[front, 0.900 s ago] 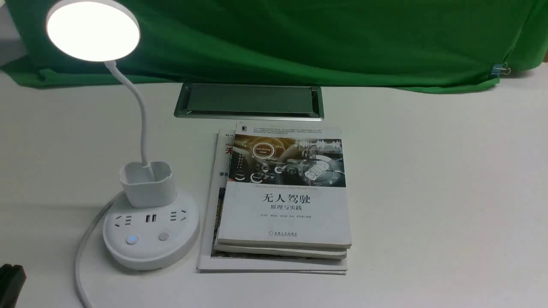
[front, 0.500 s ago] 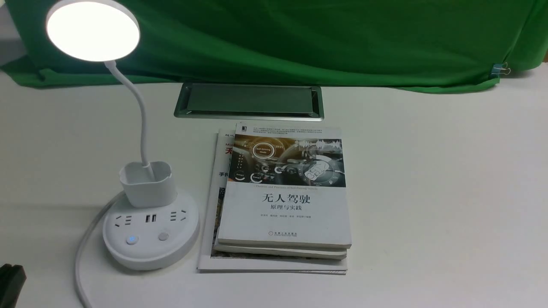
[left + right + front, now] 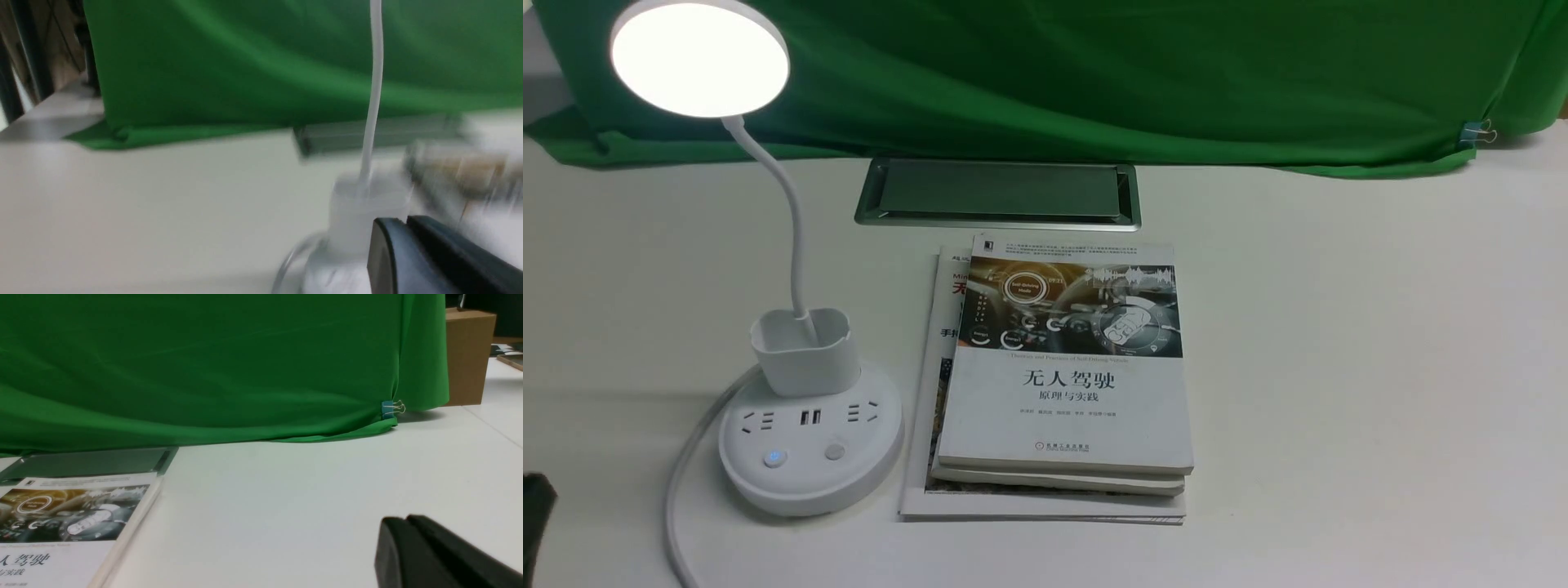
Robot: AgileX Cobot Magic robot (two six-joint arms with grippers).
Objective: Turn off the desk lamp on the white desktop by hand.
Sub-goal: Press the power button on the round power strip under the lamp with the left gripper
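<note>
Left gripper [image 3: 405, 228], fingers pressed together and empty, should drop squarely onto the glowing blue button [image 3: 775, 458] on the desk lamp [image 3: 810, 469], pressing gently

Looks like an office or lab desk rigged for recording. Plain white desktop [image 3: 1339, 367] with a silver-framed cable hatch [image 3: 996, 192] let into it, as on office furniture. Behind it a green cloth backdrop [image 3: 1094, 73], pinned with a blue binder clip [image 3: 1474, 132]. Stack of technical books [image 3: 1066, 392] beside a lit desk lamp [image 3: 809, 425] with sockets in its base. Brown cardboard box [image 3: 468, 355] standing past the cloth's edge
</note>
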